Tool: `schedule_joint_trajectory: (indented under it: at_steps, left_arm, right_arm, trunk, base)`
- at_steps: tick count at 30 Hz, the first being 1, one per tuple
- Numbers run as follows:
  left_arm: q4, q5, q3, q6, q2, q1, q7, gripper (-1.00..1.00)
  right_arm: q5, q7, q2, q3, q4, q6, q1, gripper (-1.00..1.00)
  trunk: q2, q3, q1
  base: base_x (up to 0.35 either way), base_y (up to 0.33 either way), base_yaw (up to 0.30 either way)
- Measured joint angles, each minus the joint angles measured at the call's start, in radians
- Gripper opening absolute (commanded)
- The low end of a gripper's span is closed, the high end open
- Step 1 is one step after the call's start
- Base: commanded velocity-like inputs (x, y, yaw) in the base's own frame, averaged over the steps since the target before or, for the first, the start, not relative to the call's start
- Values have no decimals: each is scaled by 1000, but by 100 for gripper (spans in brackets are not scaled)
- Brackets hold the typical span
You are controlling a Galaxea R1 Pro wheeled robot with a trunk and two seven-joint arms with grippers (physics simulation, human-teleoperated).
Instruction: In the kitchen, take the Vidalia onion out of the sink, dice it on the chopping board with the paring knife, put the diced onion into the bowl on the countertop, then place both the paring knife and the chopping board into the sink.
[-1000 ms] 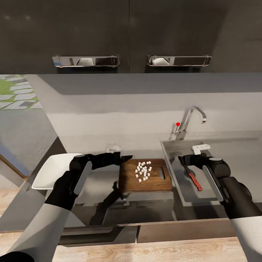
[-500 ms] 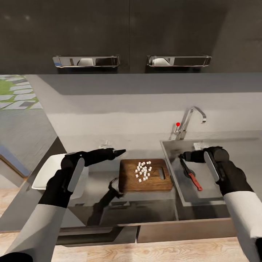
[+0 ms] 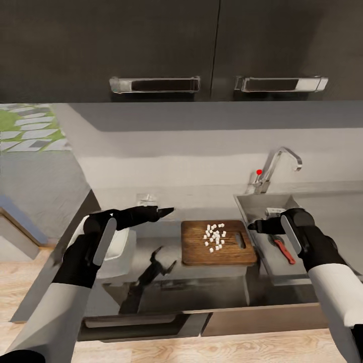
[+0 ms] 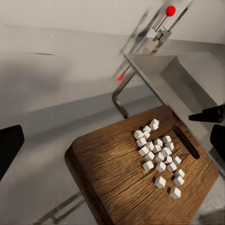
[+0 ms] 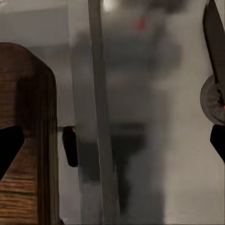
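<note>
1. Currently, the chopping board point(image 3: 219, 243) lies flat on the bench point(image 3: 151, 252), just left of the sink point(image 3: 262, 204), w/ its handle slot at the sink-side end.
2. Diced onion point(image 3: 215, 237): small white cubes clustered on the board, right of centre, near the slot. Left wrist view confirms the pile point(image 4: 159, 157) on the board point(image 4: 117, 178).
3. Paring knife point(image 3: 284, 249) lies inside the sink basin, red-brown handle toward the robot, dark blade pointing away. Right wrist view shows the blade tip point(image 5: 214, 33) above the round drain point(image 5: 213, 98).
4. Bowl point(image 3: 117, 244): white, on the bench well left of the board, mostly hidden behind the left forearm.
5. Left claw point(image 3: 164, 210) hangs above the bench, left of and behind the board; fingers spread wide, holding nothing. One dark fingertip shows at each side of the left wrist view.
6. Right claw point(image 3: 254, 226) hangs over the sink's left rim, between board and knife; fingers wide apart, holding nothing.
7. Faucet point(image 3: 277, 166) w/ red-tipped lever stands behind the sink.
8. Dark upper cabinets point(image 3: 151, 45) w/ chrome handles hang above the bench.
</note>
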Motion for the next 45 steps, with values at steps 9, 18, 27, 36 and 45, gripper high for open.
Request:
schedule_joint_trajectory:
  at_steps: [9, 18, 27, 36, 45]
  left_arm:
    - [-1, 0, 0, 2, 0, 0, 0, 100]
    - [-1, 0, 0, 1, 0, 0, 0, 100]
    - [-1, 0, 0, 0, -1, 0, 0, 100]
    - [-1, 0, 0, 0, -1, 0, 0, 100]
    - [-1, 0, 0, 0, -1, 0, 0, 100]
  right_arm:
    - [1, -1, 0, 2, 0, 2, 0, 100]
    - [1, -1, 0, 3, 0, 2, 0, 100]
    - [2, -2, 0, 4, 0, 2, 0, 100]
    - [4, -3, 0, 3, 0, 2, 0, 100]
    - [7, -5, 0, 3, 0, 2, 0, 100]
  trunk:
    - [0, 0, 0]
    - [0, 0, 0]
    - [0, 0, 0]
    - [0, 0, 0]
    - [0, 0, 0]
  base:
    - [0, 239, 0]
    - [0, 49, 0]
    - [0, 2, 0]
    - [0, 0, 0]
    - [0, 0, 0]
